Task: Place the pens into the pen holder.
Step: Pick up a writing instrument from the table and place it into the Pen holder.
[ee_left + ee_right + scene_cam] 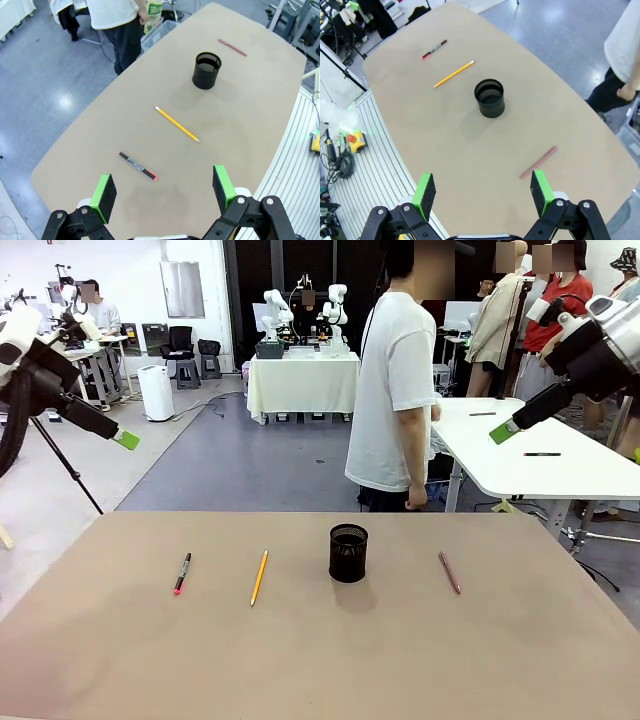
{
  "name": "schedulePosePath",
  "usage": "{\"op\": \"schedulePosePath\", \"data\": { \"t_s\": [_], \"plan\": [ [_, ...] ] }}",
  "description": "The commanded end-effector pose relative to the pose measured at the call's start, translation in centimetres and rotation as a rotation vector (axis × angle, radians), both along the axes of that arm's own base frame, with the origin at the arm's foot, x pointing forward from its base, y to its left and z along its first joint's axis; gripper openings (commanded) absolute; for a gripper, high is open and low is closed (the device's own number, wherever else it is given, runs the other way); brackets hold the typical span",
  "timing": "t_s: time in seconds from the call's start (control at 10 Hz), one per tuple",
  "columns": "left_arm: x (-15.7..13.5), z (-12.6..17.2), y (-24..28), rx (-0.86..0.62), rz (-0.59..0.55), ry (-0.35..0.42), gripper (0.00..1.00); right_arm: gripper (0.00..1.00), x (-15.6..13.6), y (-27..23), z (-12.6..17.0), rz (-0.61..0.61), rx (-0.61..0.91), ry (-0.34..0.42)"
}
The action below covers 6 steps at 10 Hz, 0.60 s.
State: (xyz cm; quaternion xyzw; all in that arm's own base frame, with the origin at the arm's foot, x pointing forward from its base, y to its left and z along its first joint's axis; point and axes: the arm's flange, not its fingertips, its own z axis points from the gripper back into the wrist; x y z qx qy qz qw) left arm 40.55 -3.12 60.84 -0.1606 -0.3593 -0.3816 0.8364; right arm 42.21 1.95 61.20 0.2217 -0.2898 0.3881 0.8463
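Note:
Three pens lie flat on the tan table. A black marker with a red end [182, 573] [138, 166] [434, 49] is at the left, an orange-yellow pencil [259, 577] [177, 124] [453, 74] beside it, and a brownish-pink pen [450, 572] [232, 47] [538, 162] at the right. The black mesh pen holder [348, 552] [206, 70] [489, 98] stands upright between pencil and pink pen. My left gripper [126, 439] [162, 192] hangs open high off the table's left side. High at the right, my right gripper [504, 431] [482, 192] is open too. Both hold nothing.
A person in a white shirt [396, 390] stands at the far edge of the table [320, 660], side-on, hands down. A white table [540, 455] with small items stands behind at the right. A tripod [60, 460] stands off the left edge.

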Motion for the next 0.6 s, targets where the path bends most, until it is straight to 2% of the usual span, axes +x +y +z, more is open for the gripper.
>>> {"op": "schedulePosePath", "data": {
  "t_s": [0.0,0.1,0.2,0.3,0.5],
  "plan": [
    [-0.1,-0.4,-2.4,0.075,0.071,0.063,1.0,1.0,-0.1,0.0,0.1,0.008,0.018,-0.004],
    [0.0,-1.0,-4.2,0.14,0.133,0.101,1.0,1.0,-0.1,0.0,0.1,0.008,0.018,-0.004],
    [0.4,-1.7,-6.0,0.199,0.241,0.137,1.0,1.0,-0.1,0.0,0.1,0.008,0.018,-0.004],
    [0.8,-2.7,-7.7,0.239,0.287,0.189,1.0,1.0,-0.1,0.0,0.1,0.008,0.018,-0.004],
    [3.4,-6.0,-11.1,0.295,0.369,0.234,1.0,1.0,-0.1,0.0,0.1,0.008,0.018,-0.004]
  ]
}}
